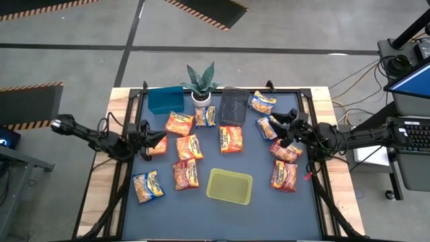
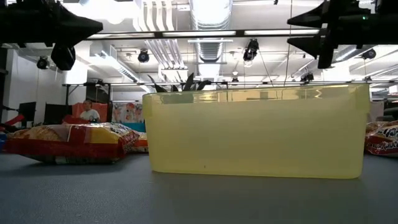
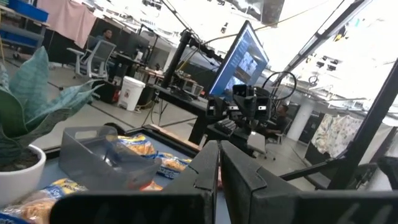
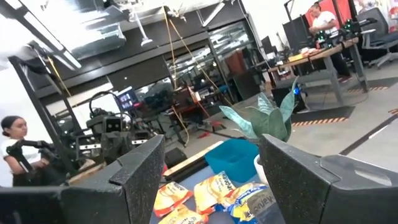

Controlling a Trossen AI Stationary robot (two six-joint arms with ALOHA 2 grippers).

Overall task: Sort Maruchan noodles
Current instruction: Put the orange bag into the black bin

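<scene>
Orange, red and yellow noodle packets (image 1: pixel 190 146) lie scattered flat over the dark table mat (image 1: pixel 262 212), most of them in a loose band across its middle, with a few more toward the right edge and one at the front left. A yellow-green bin (image 1: pixel 230 186) sits at the front centre, apart from the packets; a blue bin (image 1: pixel 165 99), a potted plant (image 1: pixel 201 84) and a dark clear bin (image 1: pixel 233 106) stand along the back. The left gripper (image 1: pixel 160 140) hovers over the left packets, its fingers (image 3: pixel 205 171) clenched together on nothing. The right gripper (image 1: pixel 282 129) hangs above the right-hand packets, fingers (image 4: pixel 146 165) spread apart and empty.
</scene>
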